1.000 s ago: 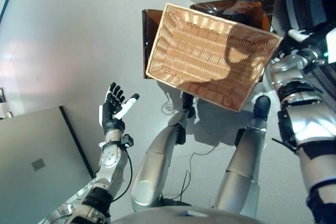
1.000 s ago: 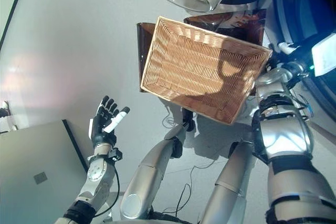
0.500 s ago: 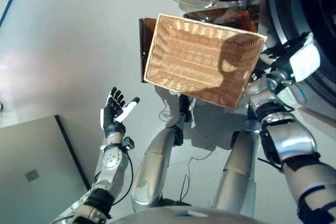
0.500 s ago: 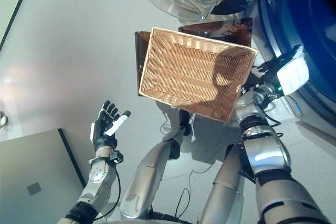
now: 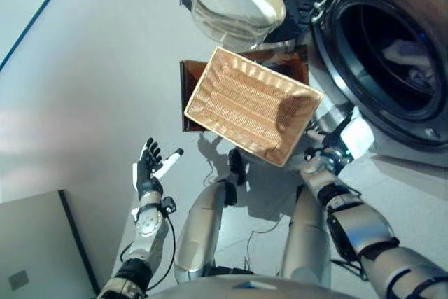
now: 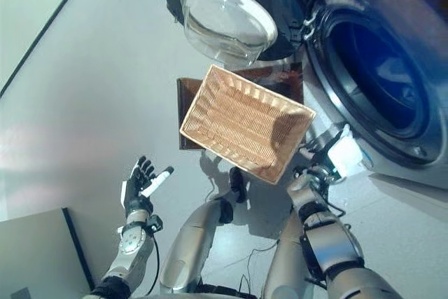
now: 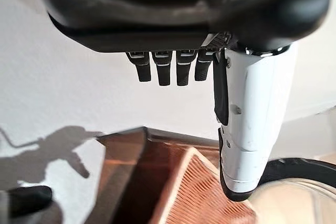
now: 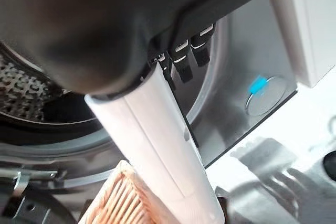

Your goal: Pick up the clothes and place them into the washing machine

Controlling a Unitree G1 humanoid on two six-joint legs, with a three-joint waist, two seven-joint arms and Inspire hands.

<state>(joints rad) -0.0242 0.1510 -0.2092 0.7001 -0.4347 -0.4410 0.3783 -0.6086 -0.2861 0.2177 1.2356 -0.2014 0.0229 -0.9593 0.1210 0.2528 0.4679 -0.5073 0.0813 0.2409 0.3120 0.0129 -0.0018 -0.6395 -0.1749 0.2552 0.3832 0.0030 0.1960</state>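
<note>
A pale piece of clothing (image 5: 409,54) lies inside the drum of the washing machine (image 5: 392,110), which stands ahead of me on my right. Its round glass door (image 5: 234,5) is swung wide open toward my left. Just below the door, a wicker basket (image 5: 248,103) rests tilted on a dark brown stand (image 5: 190,103); I see nothing inside it. My right hand (image 6: 329,155) is beside the basket's right corner, below the drum opening, fingers straight and holding nothing. My left hand (image 5: 150,166) is raised well apart to the left, over grey floor (image 5: 84,89), fingers spread wide, also holding nothing.
</note>
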